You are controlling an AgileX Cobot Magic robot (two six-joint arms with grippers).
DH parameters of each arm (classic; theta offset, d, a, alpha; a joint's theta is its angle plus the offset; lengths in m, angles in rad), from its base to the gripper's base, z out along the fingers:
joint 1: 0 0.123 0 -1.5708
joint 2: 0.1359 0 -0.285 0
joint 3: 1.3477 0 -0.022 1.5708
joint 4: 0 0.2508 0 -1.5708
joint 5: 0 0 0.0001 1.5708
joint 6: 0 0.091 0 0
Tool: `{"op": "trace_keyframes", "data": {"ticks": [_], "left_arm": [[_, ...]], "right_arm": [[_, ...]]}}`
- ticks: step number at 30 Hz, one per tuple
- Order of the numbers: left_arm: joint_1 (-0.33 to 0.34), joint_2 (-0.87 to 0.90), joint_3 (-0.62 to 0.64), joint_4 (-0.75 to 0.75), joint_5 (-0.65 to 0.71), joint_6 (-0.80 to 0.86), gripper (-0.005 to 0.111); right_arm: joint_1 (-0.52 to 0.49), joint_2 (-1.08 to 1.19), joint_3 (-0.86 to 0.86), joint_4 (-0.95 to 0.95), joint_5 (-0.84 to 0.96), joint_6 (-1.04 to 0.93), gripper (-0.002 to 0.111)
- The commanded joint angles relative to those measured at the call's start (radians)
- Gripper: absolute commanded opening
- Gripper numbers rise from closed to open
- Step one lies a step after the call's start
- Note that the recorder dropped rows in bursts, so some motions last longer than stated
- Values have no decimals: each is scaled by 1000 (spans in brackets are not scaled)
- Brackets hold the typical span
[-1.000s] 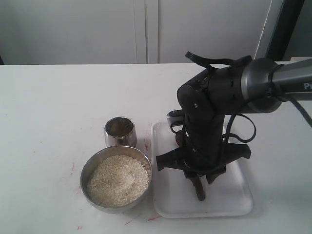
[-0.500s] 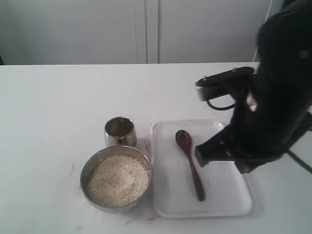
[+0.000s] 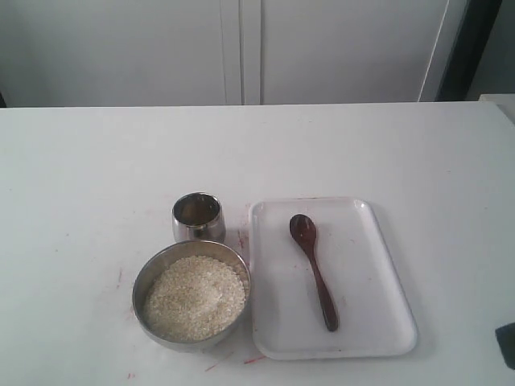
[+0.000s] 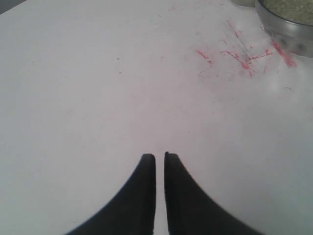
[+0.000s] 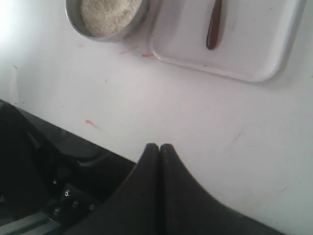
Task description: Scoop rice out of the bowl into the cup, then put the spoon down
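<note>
I see the wide, round, shiny bowl [image 3: 138, 283] standing upright, nearly full of small off-white rice [image 3: 195, 296]. The little shiny cup [image 3: 199, 217] stands upright right next to it. The dark brown wooden spoon [image 3: 315, 270] lies flat on the white tray [image 3: 386, 326] beside them, with its oval head at the cup's end.

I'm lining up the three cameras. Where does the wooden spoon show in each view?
Exterior view: the spoon lies on the tray, to the right of the bowl.
Left wrist view: the spoon is not in it; only part of the bowl shows.
Right wrist view: the spoon's handle end lies on the tray, beside the bowl.
Shared landmark: the bowl, seen in all three views.
</note>
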Motion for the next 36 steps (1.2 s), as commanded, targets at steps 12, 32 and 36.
{"op": "trace_keyframes", "data": {"ticks": [12,32,36], "left_arm": [[-5,0,8,-6,52,-3,14],[-5,0,8,-6,52,-3,14],[-5,0,8,-6,52,-3,14]], "right_arm": [[-2,-181,28,-82,-196,-120,0],[-424,-357,534,-94,-1100,-238,0],[-540,-427,598,-98,-1095,-267,0]]}}
